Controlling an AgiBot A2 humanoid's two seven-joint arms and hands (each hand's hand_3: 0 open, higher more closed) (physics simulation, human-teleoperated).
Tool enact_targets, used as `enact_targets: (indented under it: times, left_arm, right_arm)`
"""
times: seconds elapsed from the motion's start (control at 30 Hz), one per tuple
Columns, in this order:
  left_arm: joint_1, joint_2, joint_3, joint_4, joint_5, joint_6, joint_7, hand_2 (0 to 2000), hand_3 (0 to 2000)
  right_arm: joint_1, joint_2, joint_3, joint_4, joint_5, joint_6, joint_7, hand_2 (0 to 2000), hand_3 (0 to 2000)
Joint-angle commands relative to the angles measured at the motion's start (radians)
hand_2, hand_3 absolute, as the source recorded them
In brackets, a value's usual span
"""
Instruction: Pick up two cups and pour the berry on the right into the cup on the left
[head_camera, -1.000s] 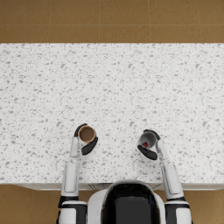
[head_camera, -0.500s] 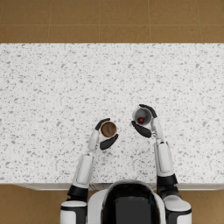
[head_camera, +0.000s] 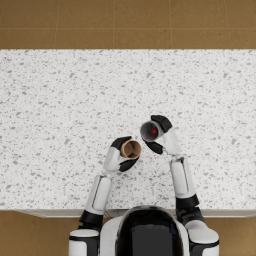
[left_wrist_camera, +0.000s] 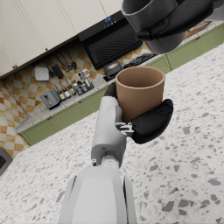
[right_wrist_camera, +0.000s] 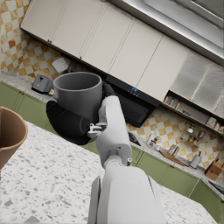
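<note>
Speckled desk (head_camera: 60, 110) below, the left robot hand (head_camera: 123, 155) grips the brown cup (head_camera: 131, 149); the right robot hand (head_camera: 159, 134) grips the grey cup (head_camera: 150, 131) holding the berry (head_camera: 154, 131). Both are lifted and close together; next comes tipping the grey cup over the brown one.

In the right wrist view the brown cup (right_wrist_camera: 9, 133) is cut off by the picture's edge, and the berry cannot be seen inside the grey cup (right_wrist_camera: 78, 94). In the left wrist view the grey cup (left_wrist_camera: 151, 19) runs off the edge, the right hand (left_wrist_camera: 183, 19) wrapping it. The brown cup's (left_wrist_camera: 139, 94) inside is hidden there.
</note>
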Motion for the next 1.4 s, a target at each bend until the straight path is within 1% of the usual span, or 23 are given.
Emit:
enact_targets:
  times: [0.03, 0.1, 0.17, 0.2, 0.23, 0.3, 0.33, 0.43, 0.67, 0.7, 0.73, 0.77, 0.83, 0.87, 1.1, 1.13, 1.17, 1.23, 1.33, 1.4]
  left_arm:
    - [0.032, 0.015, -0.018, 0.020, 0.001, 0.000, 0.000, 2000, 1280]
    - [0.041, 0.020, -0.023, 0.025, 0.002, 0.000, 0.000, 2000, 1280]
    - [0.049, 0.025, -0.018, 0.038, -0.058, -0.001, 0.000, 2000, 1280]
    - [0.027, 0.016, -0.016, 0.031, -0.081, -0.002, 0.000, 2000, 1280]
    - [0.047, 0.025, -0.018, 0.040, -0.097, -0.003, 0.000, 2000, 1280]
    - [0.043, 0.025, -0.025, 0.056, -0.116, -0.004, 0.001, 2000, 1280]
    - [0.032, 0.021, -0.019, 0.048, -0.122, -0.004, 0.001, 2000, 1280]
    - [0.049, 0.030, -0.022, 0.060, -0.131, -0.005, 0.001, 2000, 1280]
    - [0.036, 0.030, -0.026, 0.057, -0.136, -0.003, 0.000, 2000, 1280]
    - [0.026, 0.027, -0.025, 0.069, -0.136, -0.003, 0.000, 2000, 1280]
    - [0.034, 0.031, -0.023, 0.054, -0.136, -0.002, 0.000, 2000, 1280]
    - [0.036, 0.032, -0.024, 0.061, -0.136, -0.002, 0.000, 2000, 1280]
    - [0.040, 0.035, -0.030, 0.059, -0.136, -0.005, 0.001, 2000, 1280]
    - [0.025, 0.030, -0.025, 0.066, -0.136, -0.005, 0.001, 2000, 1280]
    - [0.045, 0.041, -0.035, 0.071, -0.137, -0.005, 0.000, 2000, 1280]
    - [0.030, 0.036, -0.032, 0.073, -0.137, -0.003, -0.001, 2000, 1280]
    - [0.045, 0.042, -0.040, 0.068, -0.137, -0.003, -0.001, 2000, 1280]
    - [0.032, 0.039, -0.036, 0.075, -0.137, -0.004, -0.001, 2000, 1280]
    - [0.044, 0.044, -0.050, 0.064, -0.137, -0.011, 0.000, 2000, 1280]
    - [0.030, 0.041, -0.044, 0.074, -0.137, -0.017, -0.001, 2000, 1280]
  right_arm:
    - [0.008, -0.004, 0.026, 0.047, 0.032, 0.002, 0.000, 2000, 1280]
    - [0.006, -0.006, 0.041, 0.072, 0.096, 0.004, 0.000, 2000, 1280]
    - [-0.002, -0.005, 0.071, 0.089, 0.160, 0.006, 0.000, 2000, 1280]
    - [-0.002, -0.006, 0.082, 0.096, 0.192, 0.006, 0.001, 2000, 1280]
    - [0.002, -0.010, 0.087, 0.095, 0.224, 0.007, 0.001, 2000, 1280]
    - [0.009, -0.016, 0.086, 0.096, 0.288, 0.007, 0.001, 2000, 1280]
    - [0.007, -0.017, 0.090, 0.106, 0.320, 0.008, 0.001, 2000, 1280]
    - [0.011, -0.023, 0.090, 0.112, 0.417, 0.008, 0.001, 2000, 1280]
    - [0.025, -0.039, 0.107, 0.134, 0.642, 0.009, 0.002, 2000, 1280]
    - [0.225, 0.308, 0.445, 0.131, 0.674, 0.010, 0.002, 2000, 1280]
    - [0.065, 0.043, 0.190, 0.134, 0.705, 0.008, 0.002, 2000, 1280]
    - [0.072, 0.056, 0.210, 0.136, 0.739, 0.004, 0.002, 2000, 1280]
    - [0.068, 0.053, 0.216, 0.148, 0.803, 0.008, 0.002, 2000, 1280]
    - [0.067, 0.051, 0.215, 0.153, 0.835, 0.009, 0.003, 2000, 1280]
    - [0.057, 0.040, 0.207, 0.178, 1.060, 0.012, 0.004, 2000, 1280]
    - [0.056, 0.039, 0.210, 0.187, 1.092, 0.012, 0.004, 2000, 1280]
    - [0.055, 0.037, 0.209, 0.187, 1.124, 0.012, 0.004, 2000, 1280]
    - [0.051, 0.034, 0.202, 0.183, 1.188, 0.011, 0.004, 2000, 1280]
    - [0.049, 0.029, 0.198, 0.178, 1.239, 0.010, 0.004, 2000, 1280]
    - [0.043, 0.029, 0.198, 0.176, 1.253, 0.007, 0.004, 2000, 1280]
